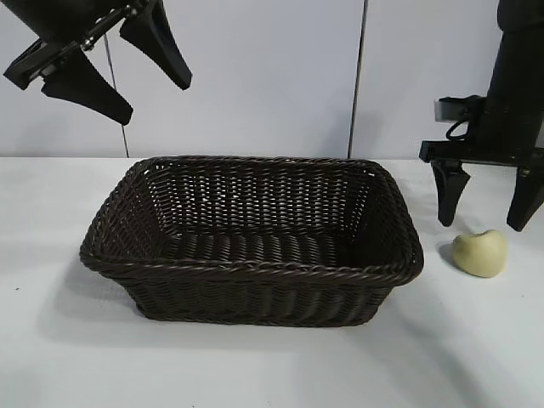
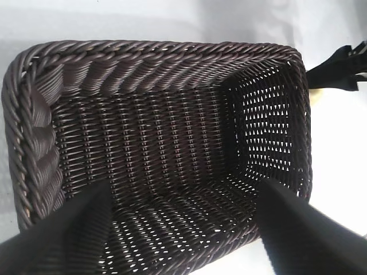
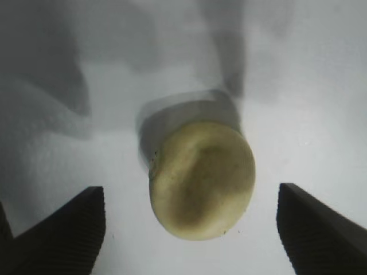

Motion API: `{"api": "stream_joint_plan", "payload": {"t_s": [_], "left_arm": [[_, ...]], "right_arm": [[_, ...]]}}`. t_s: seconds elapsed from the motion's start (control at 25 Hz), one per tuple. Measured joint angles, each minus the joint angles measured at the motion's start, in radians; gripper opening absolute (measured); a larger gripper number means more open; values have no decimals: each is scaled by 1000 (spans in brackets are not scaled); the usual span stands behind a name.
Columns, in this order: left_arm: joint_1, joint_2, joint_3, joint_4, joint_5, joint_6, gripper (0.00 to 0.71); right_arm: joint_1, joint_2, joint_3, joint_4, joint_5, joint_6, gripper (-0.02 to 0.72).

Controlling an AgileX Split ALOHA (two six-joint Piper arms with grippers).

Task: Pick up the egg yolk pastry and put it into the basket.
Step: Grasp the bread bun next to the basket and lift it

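Just above the egg yolk pastry (image 1: 480,252), the right gripper (image 1: 490,206) hangs open for the pick, needing to lower and close; the left gripper (image 1: 119,72) waits open over the basket (image 1: 255,272).

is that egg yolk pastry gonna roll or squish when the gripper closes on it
The egg yolk pastry looks rounded and smooth, so it may roll or slip on the table. Its dented top suggests a soft body that could squash. The right gripper hangs open above it.

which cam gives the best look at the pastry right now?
Right wrist view: the egg yolk pastry fills the frame between the open right gripper fingers, dent visible. Exterior view shows it small beside the basket. Left wrist view shows no clear pastry.
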Motion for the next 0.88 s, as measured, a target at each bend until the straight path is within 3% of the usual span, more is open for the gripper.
{"api": "stream_joint_plan", "payload": {"t_s": [0.32,0.4,0.6,0.72,0.88], "left_arm": [[0,0,0,0,-8,0,519],[0,0,0,0,-8,0,519],[0,0,0,0,-8,0,519],[0,0,0,0,-8,0,519],[0,0,0,0,-8,0,519]], "right_arm": [[0,36,0,0,-2,0,575],[0,39,0,0,-3,0,496],[-1,40,0,0,-3,-7,165],[-1,40,0,6,-3,-15,109],[-1,28,0,15,-3,-19,97]]}}
